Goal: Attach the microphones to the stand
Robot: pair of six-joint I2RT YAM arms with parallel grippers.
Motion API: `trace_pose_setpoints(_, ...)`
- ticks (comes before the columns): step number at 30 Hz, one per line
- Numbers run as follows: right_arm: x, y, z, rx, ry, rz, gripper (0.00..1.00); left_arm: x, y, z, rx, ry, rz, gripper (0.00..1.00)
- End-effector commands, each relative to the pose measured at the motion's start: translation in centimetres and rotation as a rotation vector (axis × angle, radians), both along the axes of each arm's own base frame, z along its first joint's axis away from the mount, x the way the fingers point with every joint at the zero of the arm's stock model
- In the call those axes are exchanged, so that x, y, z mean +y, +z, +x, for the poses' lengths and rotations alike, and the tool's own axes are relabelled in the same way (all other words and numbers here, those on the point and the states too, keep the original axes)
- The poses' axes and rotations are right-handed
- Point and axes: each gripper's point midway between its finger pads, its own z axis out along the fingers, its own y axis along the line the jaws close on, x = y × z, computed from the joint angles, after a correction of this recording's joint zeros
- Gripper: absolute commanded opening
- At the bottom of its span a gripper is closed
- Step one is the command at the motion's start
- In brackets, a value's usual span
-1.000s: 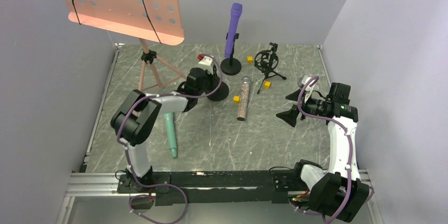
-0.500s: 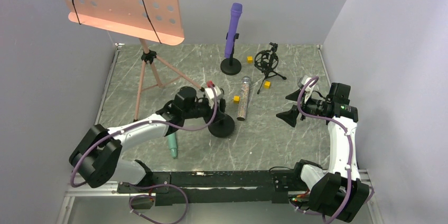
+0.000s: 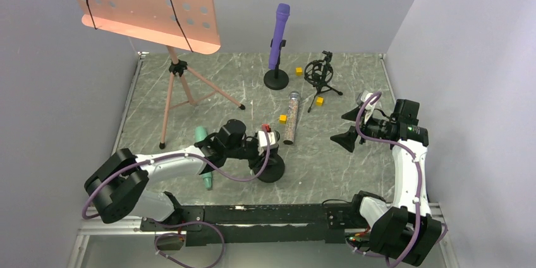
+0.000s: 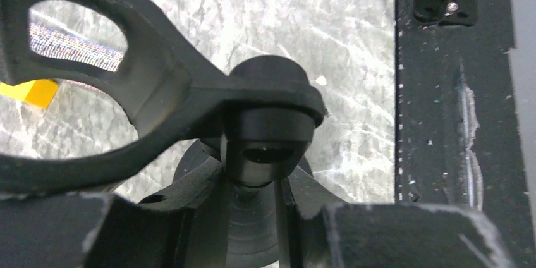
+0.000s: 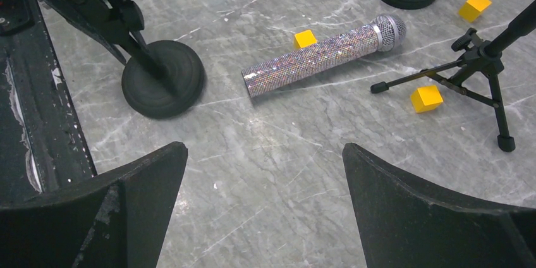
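Your three microphones are spread over the table (image 3: 354, 173): the purple microphone (image 3: 279, 31) stands upright, clipped into a round-base stand (image 3: 276, 79) at the far middle; the glittery copper microphone (image 5: 319, 55) lies flat near the centre, its silver mesh head pointing to the far edge, with a yellow cube (image 5: 305, 38) just beside its barrel; the mint green microphone (image 3: 207, 178) lies flat on the near left, partly hidden under your left arm. Your left gripper (image 3: 260, 148) has its jaws pinching the post of a second black round-base stand (image 5: 163, 78), just below its empty clip (image 4: 158, 91); the base sits close to the near rail, and whether it rests fully on the table you cannot tell. Your right gripper (image 3: 349, 126) hovers above the right side of the table, jaws spread wide and holding nothing, well apart from every microphone. Beyond the copper microphone stands a small tripod stand (image 3: 321, 75) with a shock mount, two more yellow cubes (image 5: 425, 98) near its legs. A salmon music stand (image 3: 152, 9) fills the far left corner.
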Motion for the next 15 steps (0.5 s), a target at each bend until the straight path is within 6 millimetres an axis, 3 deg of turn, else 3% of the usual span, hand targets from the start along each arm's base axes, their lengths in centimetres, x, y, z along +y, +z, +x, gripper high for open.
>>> trace_pose_setpoints(1,0.3,0.7,-0.1,-0.033,0.024,0.017,1.00,-0.7,2.1,1.9,-0.148,0.045,-0.090,0.06)
trace_pose_setpoints(4,0.3,0.7,-0.1,-0.037,0.021,0.016,1.00,-0.4,1.8,2.5,-0.148,0.103,-0.103,0.11)
trace_pose_setpoints(7,0.3,0.7,-0.1,-0.037,0.022,0.016,1.00,-0.3,1.9,3.0,-0.132,0.158,-0.120,0.34)
trace_pose_setpoints(10,0.2,0.6,-0.1,-0.032,0.020,0.014,1.00,0.7,2.5,3.8,-0.132,0.253,-0.140,0.64)
trace_pose_setpoints(13,0.2,0.5,-0.1,-0.033,0.022,0.012,1.00,1.9,3.5,3.7,-0.143,0.303,-0.163,0.81)
trace_pose_setpoints(15,0.3,0.5,-0.2,-0.037,0.028,0.012,1.00,2.4,4.4,3.3,-0.152,0.305,-0.180,0.85)
